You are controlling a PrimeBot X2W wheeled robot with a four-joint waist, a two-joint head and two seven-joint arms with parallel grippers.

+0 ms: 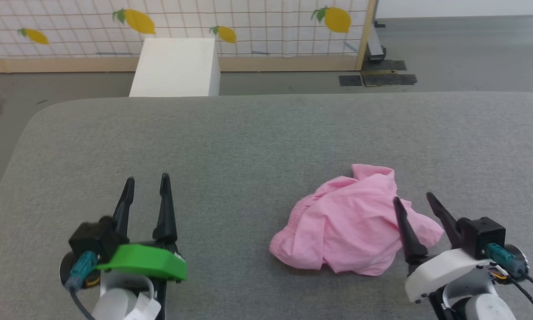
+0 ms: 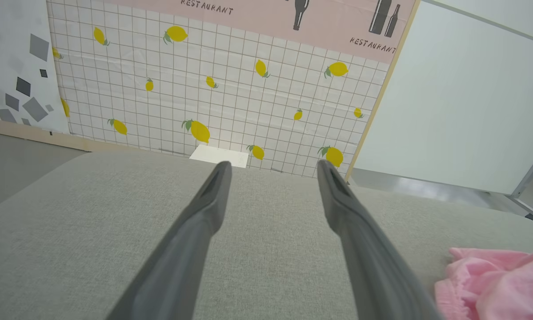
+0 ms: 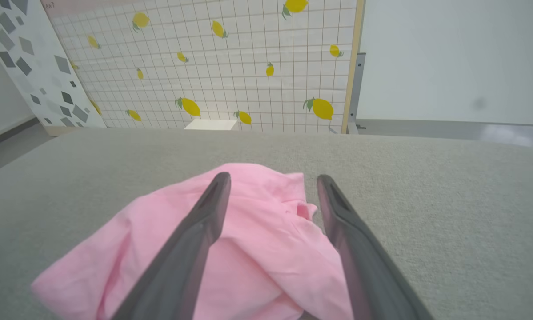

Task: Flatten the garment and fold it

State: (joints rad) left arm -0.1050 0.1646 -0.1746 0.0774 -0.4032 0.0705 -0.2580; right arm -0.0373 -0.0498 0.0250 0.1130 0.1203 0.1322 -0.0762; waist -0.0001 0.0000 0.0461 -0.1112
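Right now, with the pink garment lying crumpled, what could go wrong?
The crumpled light pink cotton garment lies in overlapping folds; the open right tool at its right side could pinch several layers at once. The open left tool stands apart from it, so a one-sided pull might drag it across the grey fabric surface.

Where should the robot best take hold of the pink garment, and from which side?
Probably at the loose fold on the right edge of the garment, coming from the near right, where the open right pincer is poised. The cloth lies crumpled in a heap, and that fold seems to bulge up from the grey surface, so one finger could slide under it.
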